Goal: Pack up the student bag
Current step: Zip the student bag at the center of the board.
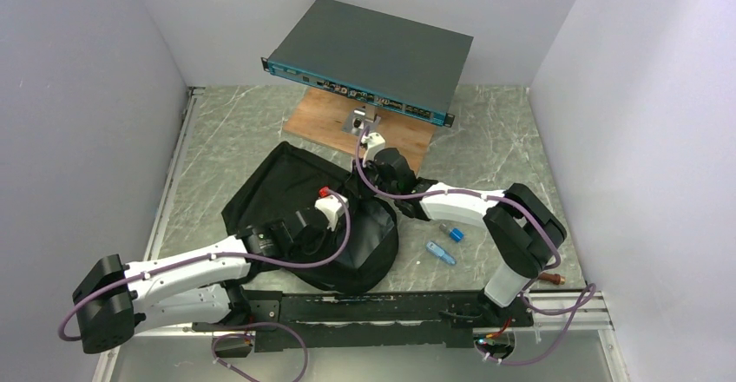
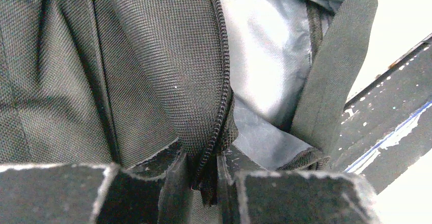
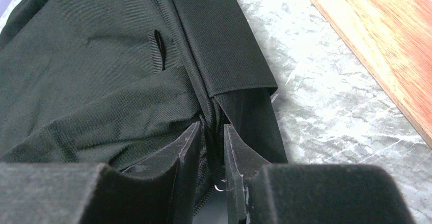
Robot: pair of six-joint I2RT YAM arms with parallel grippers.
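Observation:
The student bag [image 1: 286, 193], a black soft backpack, lies in the middle of the table. My left gripper [image 1: 305, 226] sits on its near side and is shut on the zipper edge of the bag [image 2: 216, 127], with grey lining [image 2: 265, 61] showing beside it. My right gripper [image 1: 382, 174] is at the bag's far right edge. It is shut on a fold of the bag's fabric by a zipper [image 3: 211, 132]. Two small blue items [image 1: 441, 253] [image 1: 451, 232] lie on the table right of the bag.
A flat dark grey rack device with a teal front [image 1: 369, 52] stands raised at the back over a wooden board [image 1: 334, 120], whose edge is also seen in the right wrist view [image 3: 377, 46]. A black rail [image 1: 364, 308] runs along the near edge. White walls enclose the marble table [image 1: 495, 148].

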